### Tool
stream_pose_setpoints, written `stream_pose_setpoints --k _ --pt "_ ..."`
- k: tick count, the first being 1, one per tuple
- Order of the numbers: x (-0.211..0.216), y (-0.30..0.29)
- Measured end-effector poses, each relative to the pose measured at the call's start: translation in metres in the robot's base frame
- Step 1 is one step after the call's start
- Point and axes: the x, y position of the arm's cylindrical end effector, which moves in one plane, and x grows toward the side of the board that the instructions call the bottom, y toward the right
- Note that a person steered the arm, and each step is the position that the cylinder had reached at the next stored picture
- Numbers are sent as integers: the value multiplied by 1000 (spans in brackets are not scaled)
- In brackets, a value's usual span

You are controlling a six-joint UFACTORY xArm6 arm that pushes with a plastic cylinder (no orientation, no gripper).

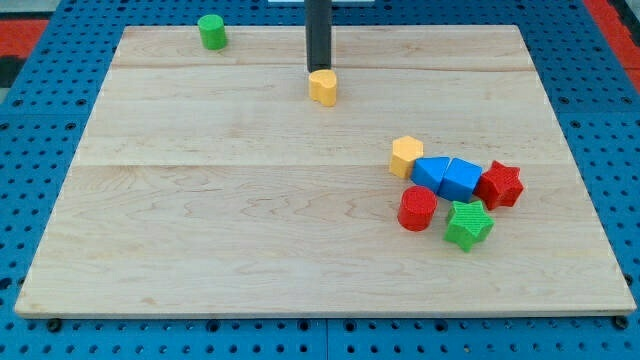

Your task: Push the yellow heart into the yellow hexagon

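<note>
The yellow heart (pixel 323 87) lies near the top middle of the wooden board (pixel 200 230). My tip (pixel 317 72) is at the heart's top-left edge, touching or nearly touching it. The yellow hexagon (pixel 405 156) sits lower and to the view's right, at the left end of a cluster of blocks. The heart and the hexagon are well apart.
Next to the hexagon lie two blue blocks (pixel 447 177), a red star (pixel 500 185), a red cylinder (pixel 417 209) and a green star (pixel 467 224). A green cylinder (pixel 211 32) stands at the board's top left. Blue pegboard surrounds the board.
</note>
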Motion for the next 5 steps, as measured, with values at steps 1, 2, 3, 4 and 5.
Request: stream_pose_setpoints --k 1,2,3,4,5 --pt "2 19" --pt "-4 0" --pt "5 -9" --pt "32 -5" --pt "56 2"
